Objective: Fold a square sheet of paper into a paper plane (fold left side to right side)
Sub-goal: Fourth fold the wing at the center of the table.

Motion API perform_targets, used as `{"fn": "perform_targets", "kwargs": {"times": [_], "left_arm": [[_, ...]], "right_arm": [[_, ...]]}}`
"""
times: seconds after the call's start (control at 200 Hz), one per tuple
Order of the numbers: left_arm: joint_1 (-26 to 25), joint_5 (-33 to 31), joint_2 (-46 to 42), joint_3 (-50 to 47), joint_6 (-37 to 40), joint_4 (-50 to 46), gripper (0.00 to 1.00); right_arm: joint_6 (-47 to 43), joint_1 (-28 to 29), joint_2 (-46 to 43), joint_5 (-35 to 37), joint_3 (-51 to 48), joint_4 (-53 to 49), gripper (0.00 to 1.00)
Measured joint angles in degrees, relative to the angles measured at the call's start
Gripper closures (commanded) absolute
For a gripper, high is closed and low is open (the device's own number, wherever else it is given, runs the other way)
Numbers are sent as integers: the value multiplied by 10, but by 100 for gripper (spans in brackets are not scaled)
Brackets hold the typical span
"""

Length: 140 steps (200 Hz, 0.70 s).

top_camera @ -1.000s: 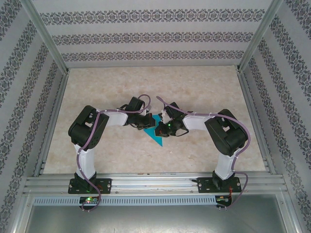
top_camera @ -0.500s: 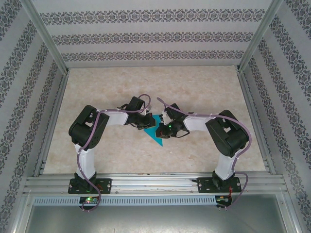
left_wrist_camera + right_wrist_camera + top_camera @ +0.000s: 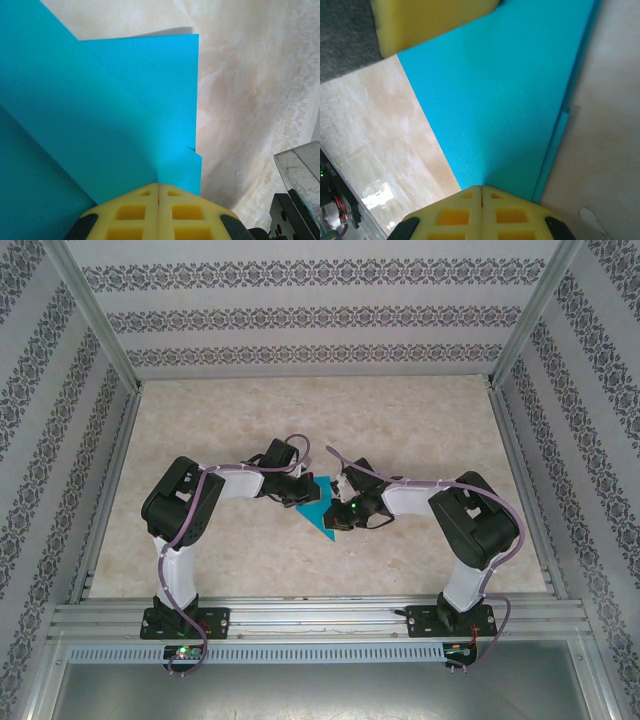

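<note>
Looking down from the overhead camera, I see a pale marbled table [image 3: 420, 440] inside a booth with patterned wallpaper walls [image 3: 300, 315]. My two arms reach in from the near edge and bend toward each other, meeting around the middle of the table.

Between them lies the teal paper [image 3: 316, 518], near the middle of the table and a little toward the near edge. It is partly folded, and one sharp corner points at the near edge. The left gripper [image 3: 303, 496] sits over the paper's left part. The right gripper [image 3: 336, 518] sits over its right part. The two are close together.

In the left wrist view, the left gripper [image 3: 159, 186] has its yellow pads pressed together, with only a thin seam between them. The teal paper [image 3: 100, 110] spreads away from the fingertips in overlapping layers. One slanted fold runs straight to the tips, and a straight edge lies against bare table on the right.

In the right wrist view, the right gripper [image 3: 481, 189] is also fully closed, pad against pad. A pointed end of the teal paper [image 3: 505, 100] meets its fingertips, with a doubled edge along the right. The left gripper's yellow finger [image 3: 430, 22] rests on the paper at the top.

For both grippers, I cannot tell whether paper is pinched between the pads or only pressed beneath them.
</note>
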Motion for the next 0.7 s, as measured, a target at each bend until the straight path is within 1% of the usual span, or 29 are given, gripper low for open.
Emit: {"fn": "perform_targets", "kwargs": {"times": [0.275,0.699], "left_arm": [[0,1,1,0,0,0,100],[1,4,2,1,-2,0,100]], "right_arm": [[2,0,-13,-5,-23,18,100],[2,0,-30,-5,-42,19,100]]}}
